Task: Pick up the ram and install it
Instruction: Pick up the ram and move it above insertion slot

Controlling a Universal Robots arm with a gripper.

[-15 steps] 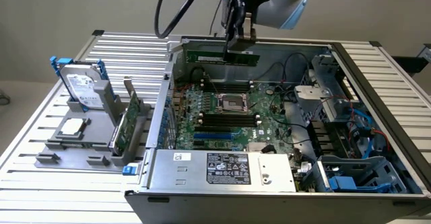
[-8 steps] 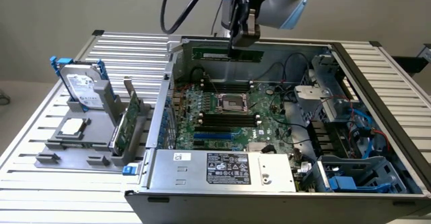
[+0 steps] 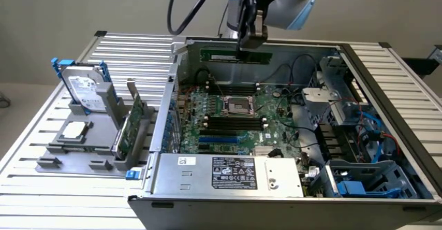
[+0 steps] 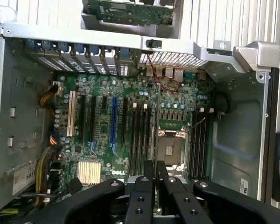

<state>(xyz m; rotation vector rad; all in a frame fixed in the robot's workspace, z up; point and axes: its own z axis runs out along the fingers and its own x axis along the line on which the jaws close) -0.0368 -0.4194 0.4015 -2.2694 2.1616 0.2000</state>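
1. The gripper [image 3: 243, 47] hangs at twelve o'clock of the exterior view, over the far end of the open computer case [image 3: 155, 181].
2. Its jaws are clenched on the ram [image 3: 221, 57], pinching the stick on its upper edge near the middle.
3. The ram is a narrow green board with a small white label. It hangs level, long side across, at twelve o'clock from the motherboard [image 3: 276, 117] and apart from it.
4. In the wrist view the ram [image 4: 157, 121] shows edge-on as a thin line running out from between the two fingers [image 4: 148, 175] of the gripper [image 4: 155, 170].
5. That thin edge runs parallel to the long black memory slots [image 4: 140, 135], over the strip between them and the processor socket [image 4: 170, 150].
6. In the exterior view the memory slots [image 3: 235, 122] lie at six o'clock from the processor socket [image 3: 238, 104], near the middle of the board.
7. The power supply [image 3: 228, 174], with its printed label, sits at six o'clock of the case.
8. At nine o'clock, outside the case, a grey fixture [image 3: 69, 157] on the slatted table [image 3: 131, 54] holds a hard drive [image 3: 86, 90] in a blue frame.
9. An upright expansion card [image 3: 131, 129] stands just beside the case wall.
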